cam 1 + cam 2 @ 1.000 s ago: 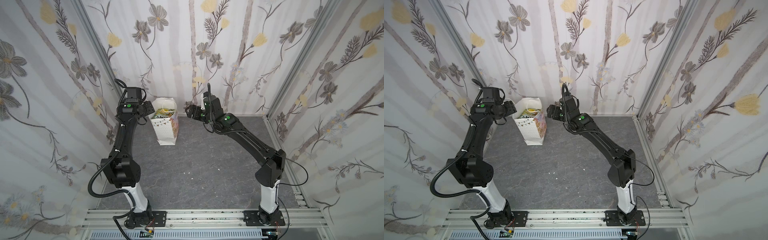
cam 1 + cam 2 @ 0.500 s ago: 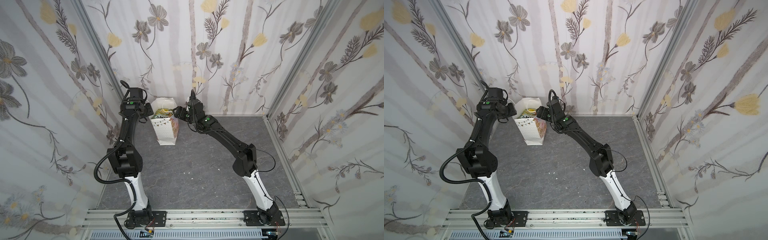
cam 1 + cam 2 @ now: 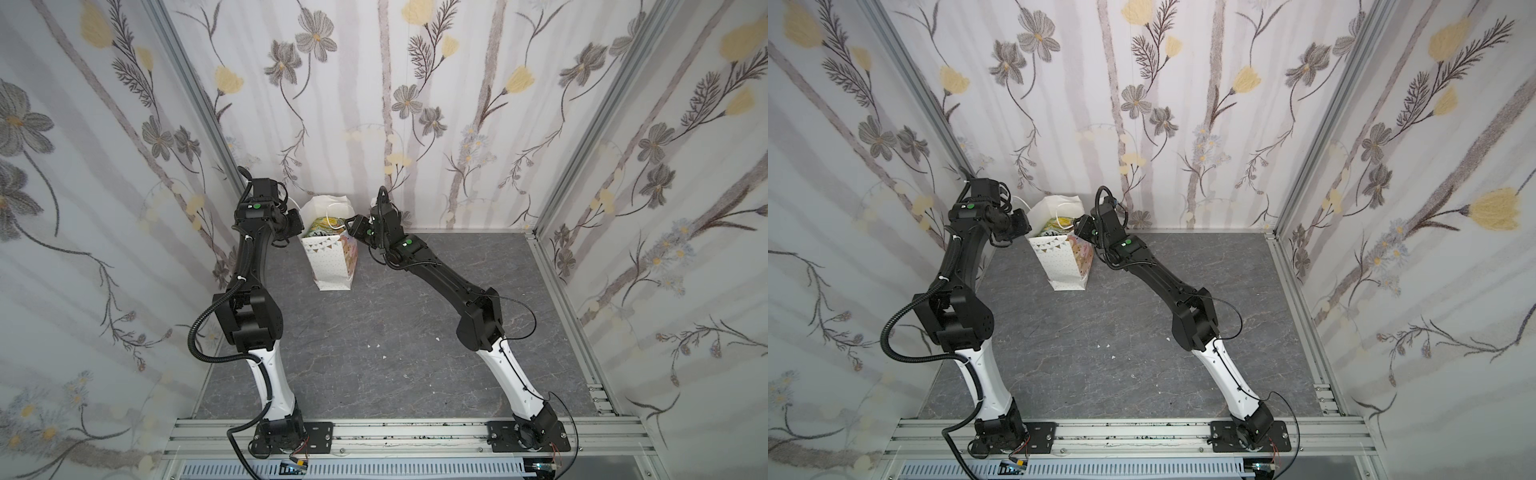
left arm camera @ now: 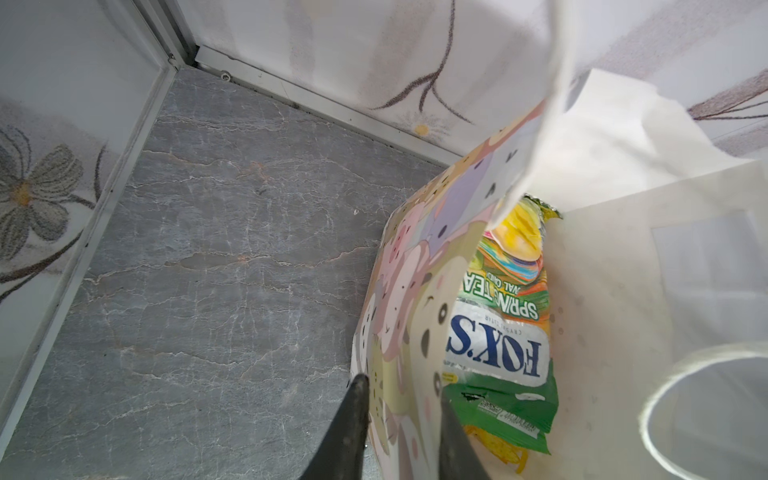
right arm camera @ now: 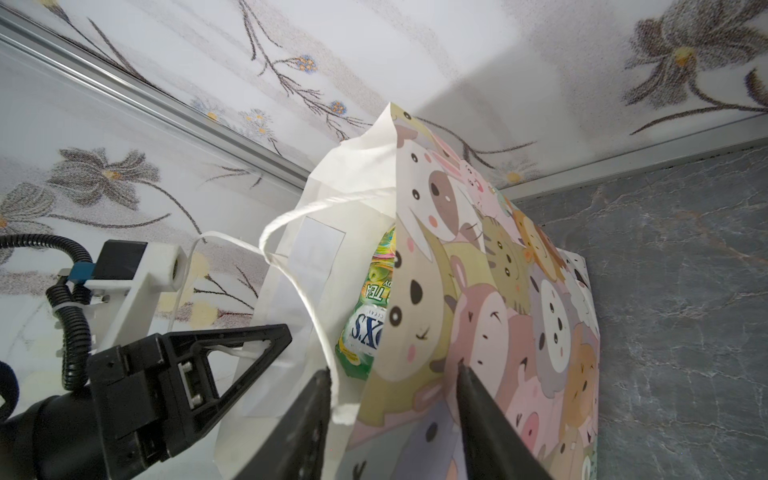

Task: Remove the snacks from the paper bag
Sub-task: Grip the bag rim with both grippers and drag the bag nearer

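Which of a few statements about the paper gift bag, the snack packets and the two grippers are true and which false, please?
1. The white paper gift bag with cartoon animal faces stands upright on the grey marbled table. True.
2. The green-and-white crinkly FOX'S packet lies on the table beside the bag. False: it sits inside the bag.
3. The right gripper has its jaws apart, one either side of the bag's cartoon-printed wall. True.
4. The left gripper grips a snack packet. False: its fingers straddle the bag's wall, one inside, one outside, with no packet between them.
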Controlling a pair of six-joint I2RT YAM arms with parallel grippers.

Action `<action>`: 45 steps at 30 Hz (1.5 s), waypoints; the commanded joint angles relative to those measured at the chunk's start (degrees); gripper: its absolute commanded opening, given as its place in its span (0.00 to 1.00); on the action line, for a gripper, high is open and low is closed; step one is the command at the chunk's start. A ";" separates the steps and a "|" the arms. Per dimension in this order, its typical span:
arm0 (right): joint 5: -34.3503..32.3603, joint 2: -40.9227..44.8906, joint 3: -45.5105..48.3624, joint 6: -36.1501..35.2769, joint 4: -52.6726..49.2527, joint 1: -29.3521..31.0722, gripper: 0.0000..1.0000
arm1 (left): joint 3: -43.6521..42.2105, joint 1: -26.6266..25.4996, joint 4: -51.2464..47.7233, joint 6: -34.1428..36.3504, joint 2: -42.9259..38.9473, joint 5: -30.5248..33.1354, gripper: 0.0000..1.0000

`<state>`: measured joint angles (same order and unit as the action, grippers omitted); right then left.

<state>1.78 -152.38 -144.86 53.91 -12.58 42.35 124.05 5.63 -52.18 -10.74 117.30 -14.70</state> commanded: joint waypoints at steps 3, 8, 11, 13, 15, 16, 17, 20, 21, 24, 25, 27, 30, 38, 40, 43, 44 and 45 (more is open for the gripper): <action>-0.17 1.68 -0.35 0.45 -1.25 -0.07 0.32 | 2.08 -0.02 -3.32 1.33 1.13 -5.30 0.13; 0.07 3.16 -0.32 -0.08 -3.59 0.20 0.19 | 3.16 -0.01 -6.12 1.71 1.67 -6.01 0.02; -0.28 4.50 0.26 -0.67 -4.80 0.29 0.14 | 2.60 -0.26 -6.26 1.54 0.81 -6.94 0.00; -0.50 4.96 0.53 -0.90 -5.51 0.29 0.09 | 2.12 -0.65 -6.35 1.25 0.21 -7.51 0.00; -0.51 5.59 0.53 -1.17 -6.83 0.28 0.04 | 1.30 -1.18 -6.60 1.12 -0.61 -8.16 0.00; -0.46 5.88 0.83 -1.33 -7.37 0.29 0.03 | 0.85 -1.50 -6.62 0.99 -1.06 -8.45 0.00; -0.39 6.48 1.41 -1.59 -7.83 0.33 0.02 | 0.20 -1.79 -6.55 0.69 -1.64 -8.84 0.00; -0.47 9.47 5.62 -2.48 -7.64 0.39 0.01 | -2.50 -2.99 -5.97 -0.11 -3.47 -9.83 0.00; -0.39 10.73 6.91 -3.27 -7.56 0.38 0.06 | -3.62 -3.37 -5.63 -0.24 -4.24 -9.60 0.00; -2.08 14.13 9.56 -7.02 -9.86 0.53 0.40 | -7.03 -4.82 -5.29 0.02 -6.67 -9.20 0.00; -3.67 14.97 9.55 -8.25 -11.77 0.53 0.48 | -8.34 -5.38 -5.37 0.11 -7.53 -9.04 0.00; -8.09 15.98 9.63 -10.16 -14.93 0.37 0.62 | -10.91 -6.21 -5.17 0.03 -9.32 -8.38 0.00; -9.65 15.55 9.67 -13.13 -15.38 -0.04 0.73 | -15.23 -7.15 -3.70 -0.23 -12.30 -7.50 0.00; -4.69 8.27 3.85 -13.92 -13.13 -1.39 0.75 | -21.76 -7.43 -2.66 0.57 -18.84 -7.96 0.00; -3.49 7.02 3.44 -13.00 -11.86 -1.35 0.74 | -22.82 -7.39 -2.65 0.96 -20.11 -8.22 0.00; -1.18 5.81 3.36 -11.85 -10.88 -1.39 0.65 | -23.81 -7.39 -2.81 1.28 -21.07 -7.84 0.00; -0.82 5.65 3.37 -11.46 -10.95 -1.39 0.60 | -23.93 -7.37 -2.87 1.38 -21.13 -7.74 0.00; -0.66 5.48 3.40 -11.14 -11.41 -1.39 0.52 | -24.01 -7.39 -3.00 1.36 -21.14 -7.64 0.00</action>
<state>-1.04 -146.26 -140.99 41.56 -25.45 41.06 100.20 -1.76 -55.94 -10.46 96.86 -21.26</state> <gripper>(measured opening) 0.553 0.051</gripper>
